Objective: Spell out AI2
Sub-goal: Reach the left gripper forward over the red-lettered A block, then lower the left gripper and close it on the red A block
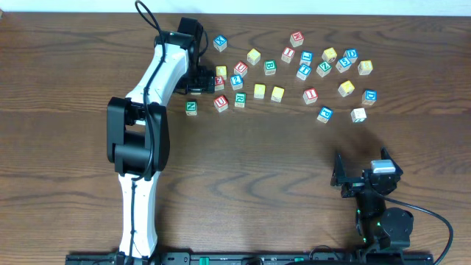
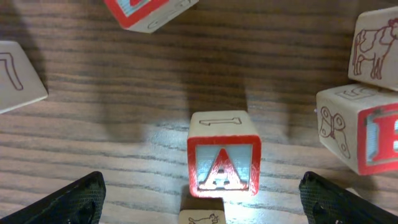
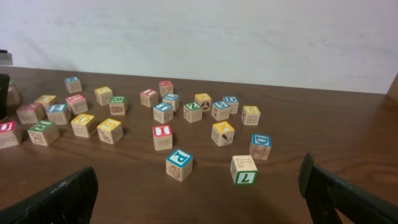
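In the left wrist view the cube with a red "A" stands on the table. My left gripper is open, with one finger on each side of it and not touching it. In the overhead view this gripper is at the left end of the scattered cubes. The cube with a red "I" stands further right; it also shows in the right wrist view. I cannot pick out the blue "2" cube. My right gripper is open and empty near the front right.
Several other letter cubes lie across the far half of the table, among them yellow-faced ones, a blue "P" and a green-printed one. Cubes crowd round the "A": one with a red frame to its right and another just in front.
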Tool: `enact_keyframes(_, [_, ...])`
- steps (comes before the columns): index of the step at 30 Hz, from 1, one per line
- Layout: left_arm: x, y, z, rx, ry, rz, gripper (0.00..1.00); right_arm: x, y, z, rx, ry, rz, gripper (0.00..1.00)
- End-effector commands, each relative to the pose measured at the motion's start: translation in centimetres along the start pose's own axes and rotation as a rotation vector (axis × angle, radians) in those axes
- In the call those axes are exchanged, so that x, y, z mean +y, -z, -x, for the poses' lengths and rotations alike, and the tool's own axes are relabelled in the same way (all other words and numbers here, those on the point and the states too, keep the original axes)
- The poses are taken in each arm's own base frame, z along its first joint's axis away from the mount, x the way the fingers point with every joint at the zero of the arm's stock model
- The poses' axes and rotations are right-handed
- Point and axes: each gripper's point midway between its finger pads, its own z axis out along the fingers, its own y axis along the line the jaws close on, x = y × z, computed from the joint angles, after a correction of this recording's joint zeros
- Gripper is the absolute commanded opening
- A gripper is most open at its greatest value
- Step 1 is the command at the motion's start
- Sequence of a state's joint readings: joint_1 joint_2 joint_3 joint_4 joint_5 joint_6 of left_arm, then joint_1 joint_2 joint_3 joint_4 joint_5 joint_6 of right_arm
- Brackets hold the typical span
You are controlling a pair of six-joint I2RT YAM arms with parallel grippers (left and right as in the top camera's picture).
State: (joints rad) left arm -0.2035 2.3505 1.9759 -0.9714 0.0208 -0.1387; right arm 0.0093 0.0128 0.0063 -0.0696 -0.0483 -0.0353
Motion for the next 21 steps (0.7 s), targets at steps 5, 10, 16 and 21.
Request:
enact_keyframes(5, [0.03, 0.61, 0.95, -0.033, 0.019, -0.011, 0.99, -0.31, 0.02, -0.07, 0.002, -0.013, -0.014, 0.99])
enact_keyframes(10, [0.01, 0.58, 1.03, -0.036, 0.019, -0.012, 0.9, -0.31, 0.02, -0.07, 0.002, -0.013, -0.014, 0.99])
enact_keyframes(16, [-0.04, 0.59, 1.29, -0.046, 0.019, -0.014, 0.89, -0.31, 0.02, -0.07, 0.002, -0.013, -0.014, 0.99])
enact_keyframes(21, [-0.03, 0.32, 1.28, -0.044, 0.02, -0.014, 0.89, -0.31, 0.02, -0.07, 0.002, -0.013, -0.014, 0.99])
